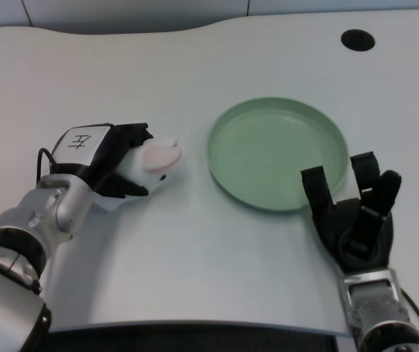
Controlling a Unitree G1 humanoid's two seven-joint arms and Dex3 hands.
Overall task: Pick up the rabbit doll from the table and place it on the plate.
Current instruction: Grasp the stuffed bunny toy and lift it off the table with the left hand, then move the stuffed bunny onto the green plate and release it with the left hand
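Observation:
The rabbit doll (154, 164) is white with pink ears and lies on the table left of the plate. My left hand (114, 163) wraps around its body from the left, black fingers closed over it, with only the head and ears showing. The light green plate (224, 143) sits right of centre, round, shallow and with nothing in it. A short gap of table separates the rabbit's ears from the plate's left rim.
My right hand (356, 213) hovers by the plate's near right rim, fingers spread upward. A black round hole (357, 39) marks the table's far right. The white table's (195, 257) front edge runs along the bottom.

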